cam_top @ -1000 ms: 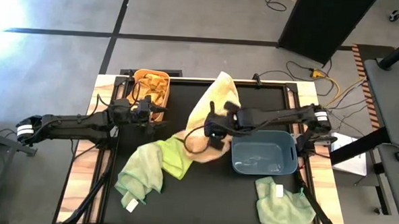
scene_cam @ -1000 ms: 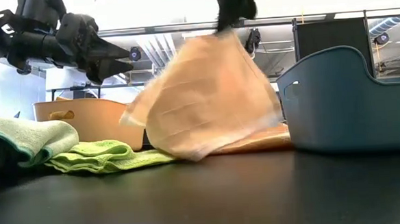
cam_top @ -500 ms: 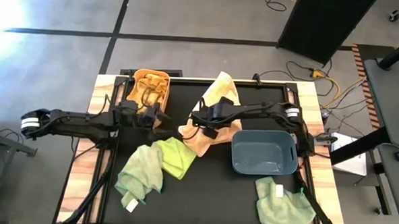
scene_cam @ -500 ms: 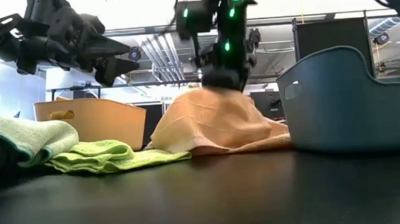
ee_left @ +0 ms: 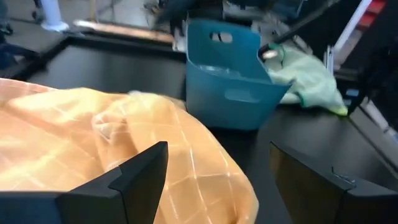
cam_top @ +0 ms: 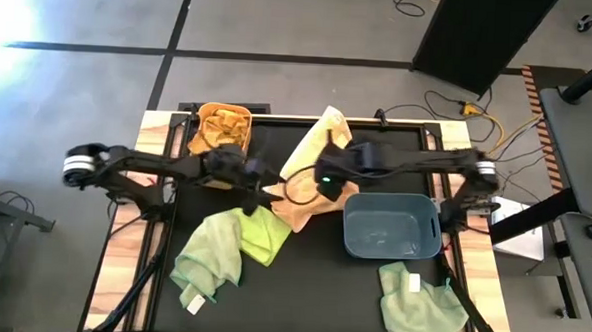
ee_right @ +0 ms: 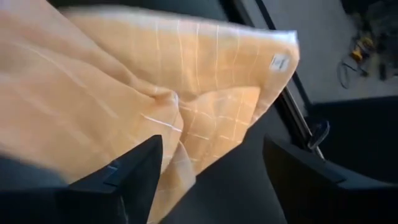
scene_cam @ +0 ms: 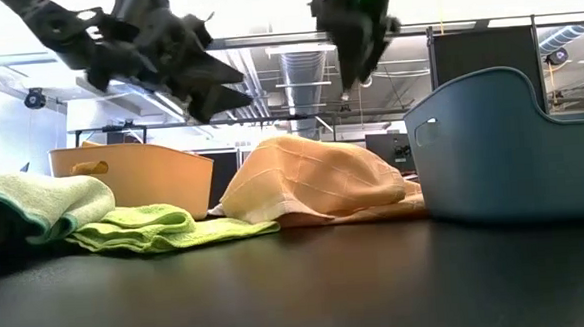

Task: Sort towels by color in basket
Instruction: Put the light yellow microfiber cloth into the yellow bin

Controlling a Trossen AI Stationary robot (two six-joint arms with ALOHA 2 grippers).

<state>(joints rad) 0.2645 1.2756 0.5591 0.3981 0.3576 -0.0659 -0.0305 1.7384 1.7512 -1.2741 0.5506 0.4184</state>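
A pale peach towel (cam_top: 303,181) lies in a loose heap on the black table top between the two baskets; it also shows in the low view (scene_cam: 313,180). Its white tag (ee_right: 280,61) is on a far corner. My right gripper (cam_top: 321,190) hangs open just above the heap (ee_right: 155,81) and is clear of it in the low view (scene_cam: 354,78). My left gripper (cam_top: 266,192) is open above the heap's left side (ee_left: 93,143), with nothing between its fingers (scene_cam: 230,95).
An orange basket (cam_top: 223,111) with mustard towels stands at the far left. A blue basket (cam_top: 394,202) stands at the right. Two green towels (cam_top: 230,245) lie near the left front, and another (cam_top: 420,310) lies at the right front.
My right gripper has lowered the hanging peach towel onto the table, let go and risen. The towel has fallen into a heap. My left gripper has moved toward the table's right, to the heap.
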